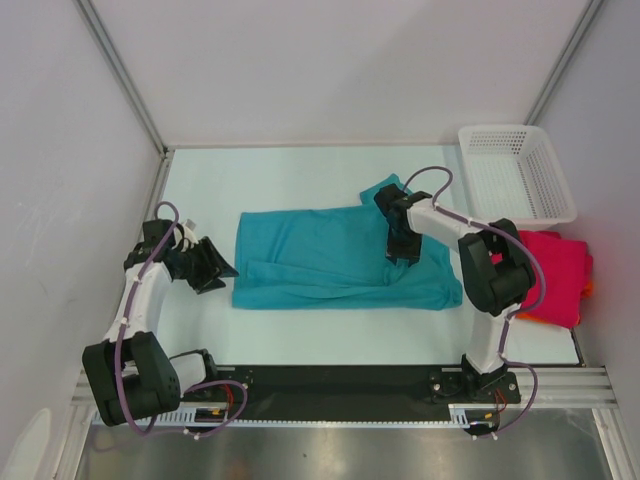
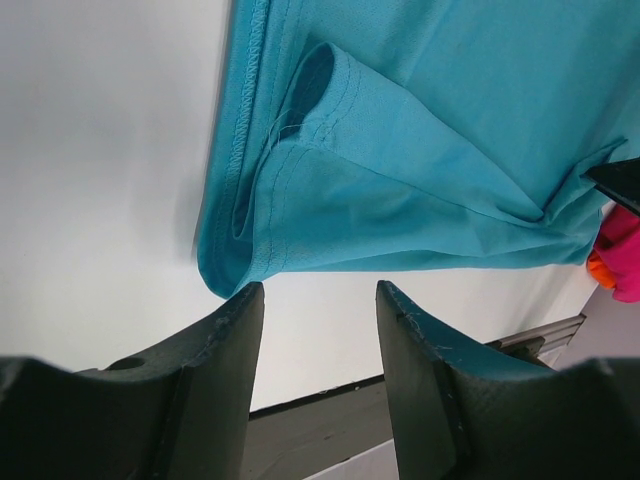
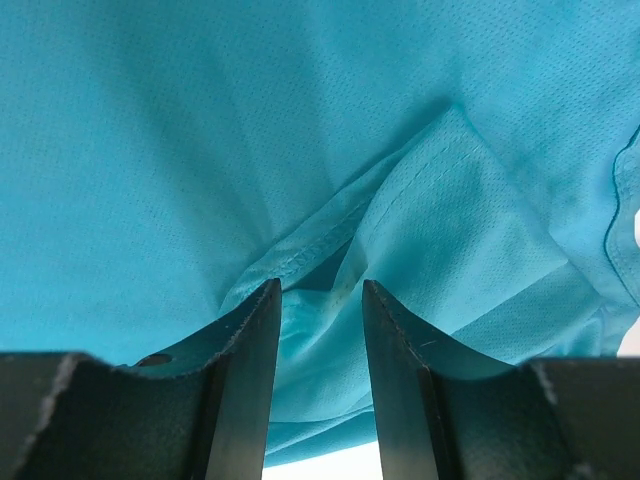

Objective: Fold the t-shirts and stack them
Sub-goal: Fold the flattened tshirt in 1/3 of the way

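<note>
The white table carries everything. The teal t-shirt lies spread across its middle as a wide band, partly folded, and it serves as the landmark here. A sleeve pokes out past its far right corner, and another sleeve is tucked over its left end.

The white mesh basket stands beyond the teal shirt's right end, well apart from it. The crimson-pink t-shirt lies bunched just off that right end, with an orange t-shirt showing only as an edge on the side away from the teal.

The right gripper hangs over the teal shirt's right part. Its jaws stand apart with nothing pinched, and a stitched hem ridge runs under the gap. The left gripper sits just off the shirt's left end, over bare table. Its jaws are also apart and empty, and they point at the near left corner of the cloth.

The step in hand looks like taking hold for the next fold of the teal shirt. To do it well, each gripper should probably come down on a hem or corner, not on loose middle cloth, and gather every layer at that spot. The left one has double layers at the tucked sleeve, so a shallow bite risks lifting only the top layer. Both ends should rise together to keep the edges aligned.
</note>
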Action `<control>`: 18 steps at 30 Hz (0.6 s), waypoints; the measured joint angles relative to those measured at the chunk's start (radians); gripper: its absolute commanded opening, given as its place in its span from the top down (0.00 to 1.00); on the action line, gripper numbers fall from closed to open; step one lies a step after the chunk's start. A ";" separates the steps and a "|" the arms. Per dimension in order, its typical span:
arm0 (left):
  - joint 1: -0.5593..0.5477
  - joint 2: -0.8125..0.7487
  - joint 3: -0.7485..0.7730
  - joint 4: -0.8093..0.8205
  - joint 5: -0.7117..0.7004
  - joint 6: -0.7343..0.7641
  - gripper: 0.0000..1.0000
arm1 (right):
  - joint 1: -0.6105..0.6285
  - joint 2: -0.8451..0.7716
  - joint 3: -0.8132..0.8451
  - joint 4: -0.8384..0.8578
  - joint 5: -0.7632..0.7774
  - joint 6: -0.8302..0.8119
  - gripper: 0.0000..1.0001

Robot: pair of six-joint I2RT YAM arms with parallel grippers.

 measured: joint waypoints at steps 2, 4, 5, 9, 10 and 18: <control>0.000 0.000 0.000 0.003 0.000 0.000 0.46 | 0.000 0.007 0.008 0.000 0.001 -0.002 0.57; 0.000 0.000 0.000 0.007 0.000 0.000 0.46 | -0.001 0.012 0.017 0.000 0.001 -0.005 0.57; 0.000 0.000 0.000 0.008 0.000 0.000 0.46 | -0.001 0.013 0.021 0.000 0.002 -0.005 0.57; 0.000 0.003 0.000 0.012 0.000 0.000 0.47 | -0.002 0.014 0.043 -0.001 0.003 -0.009 0.57; 0.000 0.006 0.000 0.013 0.000 0.000 0.47 | -0.002 0.016 0.049 -0.001 0.003 -0.010 0.58; 0.000 0.013 0.000 0.013 0.000 0.000 0.47 | -0.002 0.052 0.061 0.001 0.002 -0.016 0.67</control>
